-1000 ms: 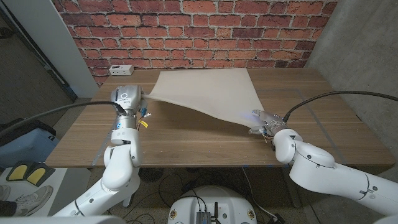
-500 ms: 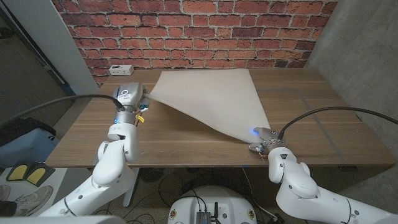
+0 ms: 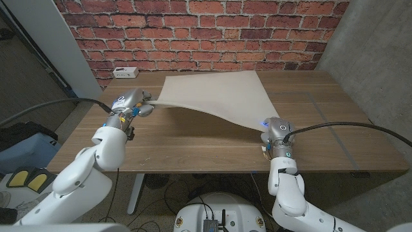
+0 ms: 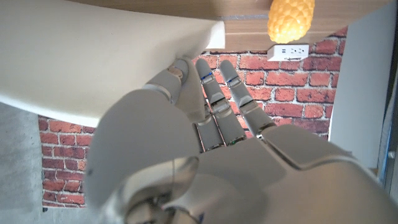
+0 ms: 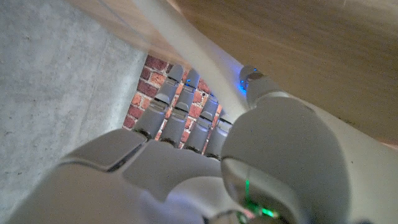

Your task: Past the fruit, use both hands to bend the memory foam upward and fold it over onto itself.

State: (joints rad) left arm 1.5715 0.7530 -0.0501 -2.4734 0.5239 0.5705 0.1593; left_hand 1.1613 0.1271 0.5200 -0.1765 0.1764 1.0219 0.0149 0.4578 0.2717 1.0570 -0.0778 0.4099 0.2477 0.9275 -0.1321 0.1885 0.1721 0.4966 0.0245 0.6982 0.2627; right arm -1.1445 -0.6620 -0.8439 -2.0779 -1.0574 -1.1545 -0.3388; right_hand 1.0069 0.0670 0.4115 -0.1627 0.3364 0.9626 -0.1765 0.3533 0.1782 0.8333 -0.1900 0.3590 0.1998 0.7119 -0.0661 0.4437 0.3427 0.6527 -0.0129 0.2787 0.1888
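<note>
The pale cream sheet of memory foam (image 3: 215,96) lies on the brown wooden surface (image 3: 193,145) toward its far side, with its far edge down near the brick wall and its near edge lifted clear of the wood. The left hand (image 3: 132,102) pinches the foam's near-left corner, and the left wrist view shows its fingers (image 4: 214,93) under the sheet with the thumb on the other side. The right hand (image 3: 273,129) grips the near-right corner; in the right wrist view the foam's edge (image 5: 186,43) runs between its fingers and thumb. So the grasp is made and the bend upward has begun, and most of the sheet is raised, sloping up from its far edge. What is left, by my reading, is to carry both corners higher and away toward the far edge, then lay the near half over the far half. A yellow knobbly fruit (image 4: 291,20) sits close by the left hand.
</note>
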